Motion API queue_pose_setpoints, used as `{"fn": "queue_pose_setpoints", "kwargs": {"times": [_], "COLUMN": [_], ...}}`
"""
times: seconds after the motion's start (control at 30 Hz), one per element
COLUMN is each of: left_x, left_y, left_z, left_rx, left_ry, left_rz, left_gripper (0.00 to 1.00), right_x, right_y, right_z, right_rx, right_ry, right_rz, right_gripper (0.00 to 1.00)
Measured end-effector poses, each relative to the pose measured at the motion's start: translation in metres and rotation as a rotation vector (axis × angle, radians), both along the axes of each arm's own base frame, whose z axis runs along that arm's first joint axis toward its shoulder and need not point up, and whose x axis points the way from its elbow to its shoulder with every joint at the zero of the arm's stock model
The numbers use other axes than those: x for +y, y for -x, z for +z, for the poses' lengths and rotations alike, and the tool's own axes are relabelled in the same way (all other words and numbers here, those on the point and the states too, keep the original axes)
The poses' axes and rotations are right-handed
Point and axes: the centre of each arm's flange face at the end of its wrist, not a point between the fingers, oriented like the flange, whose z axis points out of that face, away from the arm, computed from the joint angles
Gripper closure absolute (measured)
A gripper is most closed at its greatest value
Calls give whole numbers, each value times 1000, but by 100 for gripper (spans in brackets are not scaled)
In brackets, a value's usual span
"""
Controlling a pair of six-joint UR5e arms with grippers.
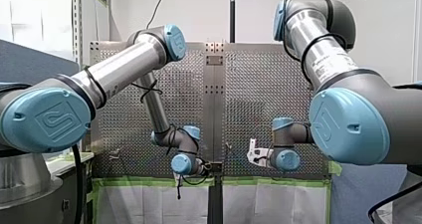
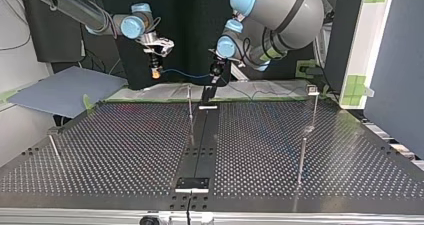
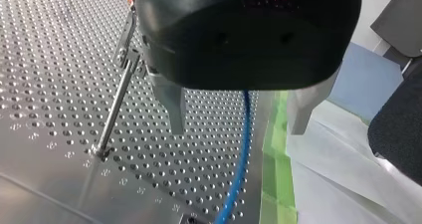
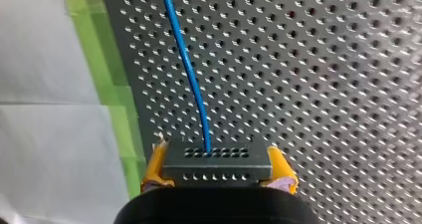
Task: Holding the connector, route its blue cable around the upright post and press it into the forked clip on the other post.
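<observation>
Front view: both arms reach low over the lower edge of the worktop (image 1: pixel 259 94). My left gripper (image 1: pixel 200 168) and right gripper (image 1: pixel 255 154) face each other near the middle. The cable is too thin to make out here.

Top view: the right gripper hangs just past the worktop's far edge with the connector (image 2: pixel 156 73) in its yellow pads. The blue cable (image 2: pixel 185 75) runs almost level from it to the left gripper, a short straight span that should steer easily. The post (image 2: pixel 190 107) stands just in front of that span. The clip (image 2: pixel 313 90), on its own post, is well apart at the view's right. The cable touches neither, so I judge the routing not yet begun.

Left wrist view: the metal fingers (image 3: pixel 174 109) stand wide apart and the cable drops between them, apparently touching neither. That looks like a loose guide, not a grip.

Right wrist view: the pads (image 4: pixel 155 167) are clamped on the connector's two sides, which keeps its face square. The cable leaves the middle of that face and runs straight ahead over the worktop
</observation>
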Motion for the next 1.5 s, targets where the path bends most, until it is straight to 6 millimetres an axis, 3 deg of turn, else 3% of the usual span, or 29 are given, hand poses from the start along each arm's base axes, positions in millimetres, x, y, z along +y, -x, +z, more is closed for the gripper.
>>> {"fn": "queue_pose_setpoints", "kwargs": {"times": [0.33,0.57,1.13,1.5], "left_x": [-4,-12,-67,-62], "left_y": [1,4,46,47], "left_z": [2,4,17,18], "left_rx": [-28,-50,-185,-195], "left_ry": [6,10,-8,-24], "left_rz": [22,22,9,92], "left_gripper": [1,1,1,1], "right_x": [4,-2,-9,-20], "right_y": [0,-2,-13,-18], "right_z": [-32,-32,-27,-22], "right_rx": [37,33,33,39], "right_ry": [-50,-38,-14,-29], "right_rz": [21,22,52,55], "right_gripper": [100,100,100,100]}}
